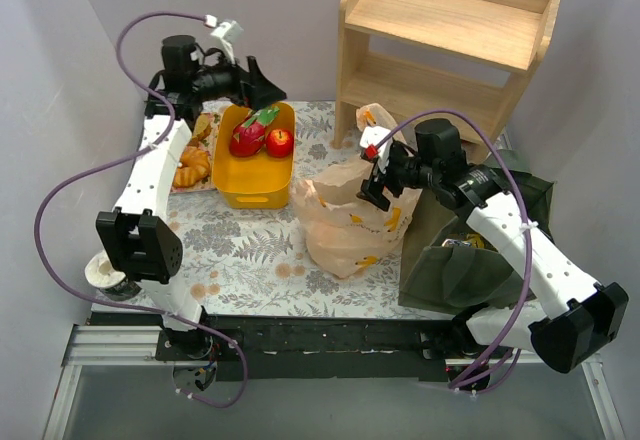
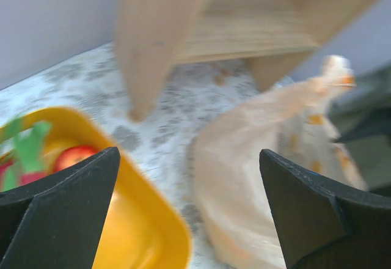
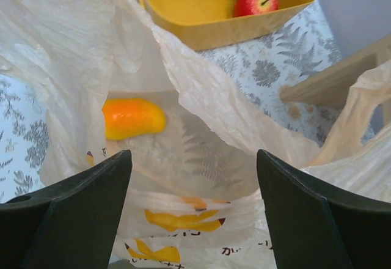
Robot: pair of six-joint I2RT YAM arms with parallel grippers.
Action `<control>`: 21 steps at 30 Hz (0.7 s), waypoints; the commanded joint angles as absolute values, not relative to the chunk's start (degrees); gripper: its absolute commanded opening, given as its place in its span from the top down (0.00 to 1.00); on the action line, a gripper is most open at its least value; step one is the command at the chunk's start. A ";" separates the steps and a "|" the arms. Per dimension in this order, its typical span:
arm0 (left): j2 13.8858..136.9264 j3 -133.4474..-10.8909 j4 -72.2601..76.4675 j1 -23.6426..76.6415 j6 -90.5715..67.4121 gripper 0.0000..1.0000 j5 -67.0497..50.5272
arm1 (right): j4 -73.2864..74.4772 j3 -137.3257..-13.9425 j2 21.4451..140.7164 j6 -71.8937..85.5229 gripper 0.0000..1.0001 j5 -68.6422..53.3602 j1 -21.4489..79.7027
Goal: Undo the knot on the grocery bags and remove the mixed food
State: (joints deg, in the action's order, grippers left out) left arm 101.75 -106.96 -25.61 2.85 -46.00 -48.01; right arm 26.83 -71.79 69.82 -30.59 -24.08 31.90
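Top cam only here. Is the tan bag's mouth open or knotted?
Observer: Open. The right wrist view looks straight down into the tan bag.
Operator: Anything inside?
Observer: One orange-yellow piece lies in it, left of centre in that view.

Blurry view. Left gripper [image 2: 188, 153] has its jaws spread wide with nothing gripped, black fingers [image 2: 61, 214] at 7 and 5 o'clock. A rounded yellow plastic tub [image 2: 164, 221] at 7 o'clock holds a red apple-like fruit [image 2: 74, 156] and a green leafy piece [image 2: 27, 147]. Thin tan crinkled plastic bag [image 2: 244, 177] lies at 4 o'clock, bunched top toward 2. Light wooden shelf unit [image 2: 153, 43] stands at 12 on the grey fern-print tablecloth [image 2: 183, 104].
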 commanded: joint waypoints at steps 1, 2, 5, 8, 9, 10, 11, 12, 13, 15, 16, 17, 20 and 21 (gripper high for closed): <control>98.53 -102.22 -26.89 11.76 -46.23 0.02 -54.85 | 28.03 -67.77 66.28 -34.89 0.13 -26.81 32.34; 98.44 -100.56 -26.89 13.00 -45.53 0.02 -54.06 | 28.65 -66.02 65.57 -35.33 0.14 -27.07 32.52; 98.88 -99.15 -29.52 18.27 -41.42 0.02 -48.36 | 31.02 -63.11 62.41 -37.00 0.16 -28.56 32.78; 98.88 -97.92 -33.04 24.24 -37.98 0.02 -39.40 | 31.99 -58.11 58.98 -37.71 0.17 -29.36 32.87; 98.53 -96.00 -33.39 27.22 -36.75 0.02 -36.76 | 31.73 -55.22 57.23 -37.62 0.17 -29.36 32.87; 98.00 -95.02 -33.75 28.64 -35.69 0.02 -35.26 | 31.38 -53.72 56.52 -37.44 0.17 -29.88 32.87; 97.56 -94.40 -34.53 29.96 -34.64 0.02 -32.89 | 31.20 -52.66 55.73 -37.18 0.18 -30.14 32.87; 97.21 -92.39 -35.59 32.41 -33.41 0.02 -31.83 | 30.85 -51.86 54.77 -36.83 0.17 -30.23 32.87; 96.86 -91.42 -36.12 33.48 -32.96 0.02 -31.29 | 30.59 -50.38 54.32 -36.39 0.18 -30.23 32.78; 95.54 -88.69 -36.73 36.37 -32.08 0.02 -28.75 | 30.41 -49.40 53.09 -36.30 0.17 -30.15 32.78; 95.19 -86.51 -36.91 37.26 -31.21 0.02 -26.83 | 30.32 -48.70 52.91 -36.39 0.17 -30.15 32.78; 95.01 -85.44 -37.09 38.05 -30.85 0.02 -24.81 | 30.24 -48.34 52.65 -36.30 0.17 -30.23 32.70; 94.57 -82.09 -36.39 39.29 -30.41 0.02 -16.98 | 30.15 -47.47 51.68 -36.65 0.18 -31.64 32.70; 94.74 -81.83 -36.13 39.29 -30.41 0.02 -13.40 | 30.49 -47.29 51.16 -37.26 0.19 -32.08 32.70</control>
State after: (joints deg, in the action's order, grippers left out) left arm 98.87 -83.94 -35.62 39.35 -33.04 -26.83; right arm 31.14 -48.58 53.34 -36.32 -29.12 32.71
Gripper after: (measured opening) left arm 0.981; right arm 0.822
